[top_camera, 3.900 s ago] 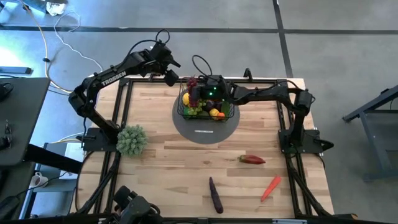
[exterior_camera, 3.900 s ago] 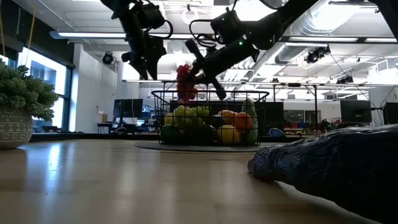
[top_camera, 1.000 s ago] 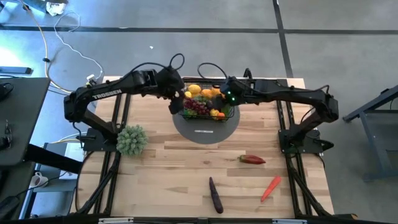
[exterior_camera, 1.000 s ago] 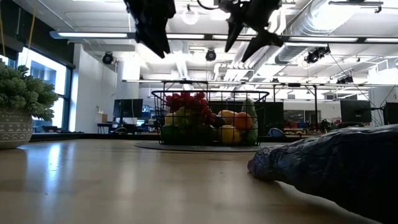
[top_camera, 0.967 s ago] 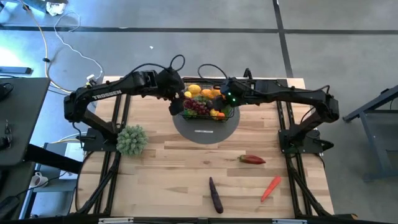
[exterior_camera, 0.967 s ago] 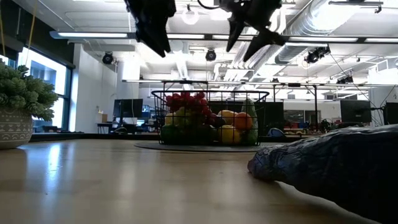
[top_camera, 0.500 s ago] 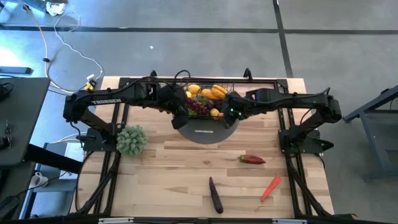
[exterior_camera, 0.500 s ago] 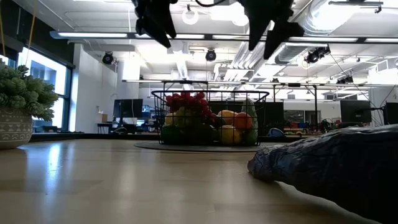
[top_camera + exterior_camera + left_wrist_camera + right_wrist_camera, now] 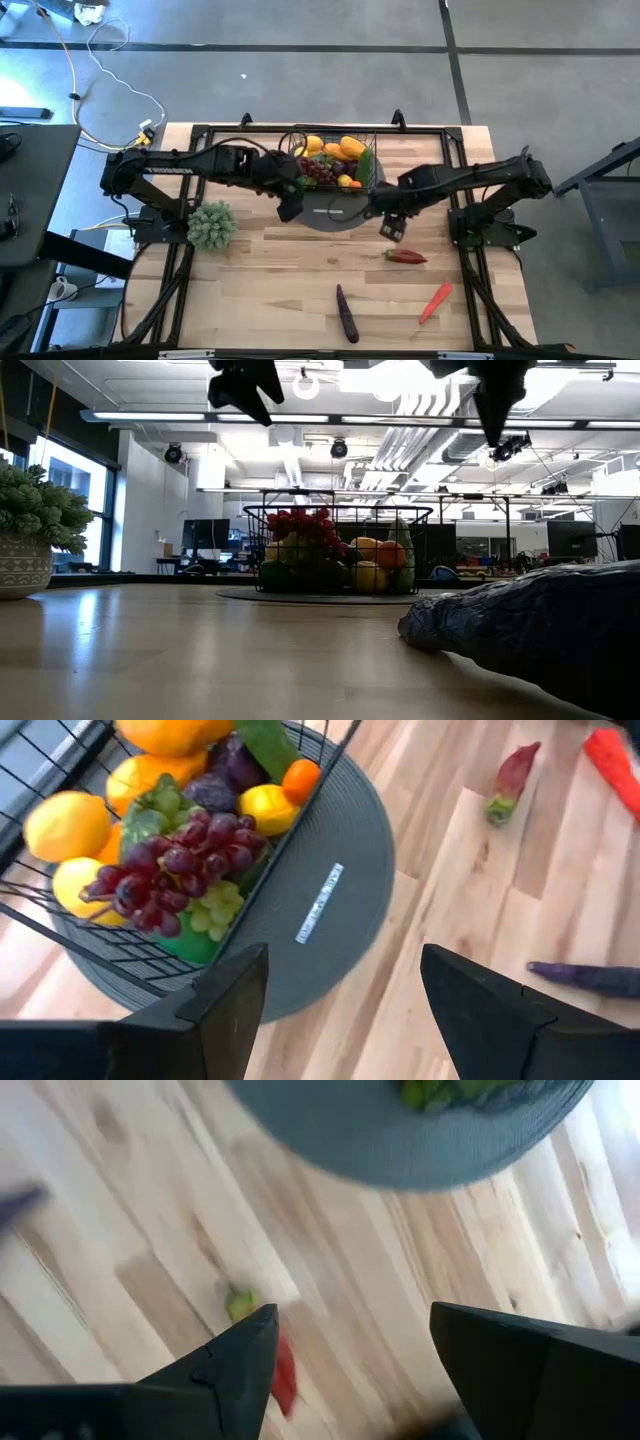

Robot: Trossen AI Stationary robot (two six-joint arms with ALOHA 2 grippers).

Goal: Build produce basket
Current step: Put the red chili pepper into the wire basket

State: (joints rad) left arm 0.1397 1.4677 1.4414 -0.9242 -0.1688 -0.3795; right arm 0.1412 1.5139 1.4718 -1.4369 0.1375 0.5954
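Note:
The black wire basket [image 9: 333, 160] stands on a round grey disc [image 9: 330, 212] at the table's far middle. It holds produce: lemons, oranges, purple grapes [image 9: 175, 870] and green pieces. My left gripper [image 9: 290, 205] hangs open above the disc's left rim, just near of the basket, with nothing between its fingers [image 9: 240, 995]. My right gripper [image 9: 392, 228] hangs open and points down, off the disc's right side, above bare wood next to a red pepper [image 9: 405, 257]. The pepper also shows between its fingers in the right wrist view [image 9: 282, 1375]. Both grippers hang high in the low view, left [image 9: 245, 385] and right [image 9: 500, 400].
A purple aubergine [image 9: 346, 313] and an orange-red piece [image 9: 435, 301] lie on the wood toward the near edge. The aubergine fills the low view's right foreground [image 9: 540, 630]. A potted green plant [image 9: 211, 225] stands at the left. A black frame runs round the table's edges.
Both grippers have left the space over the basket and gone toward the table's near edge. The right one has gone farther, near and right toward the red pepper, and has tipped to point down. The basket has stayed put, and the purple grapes have gone down into it. The left gripper stays open, and the right one has opened.

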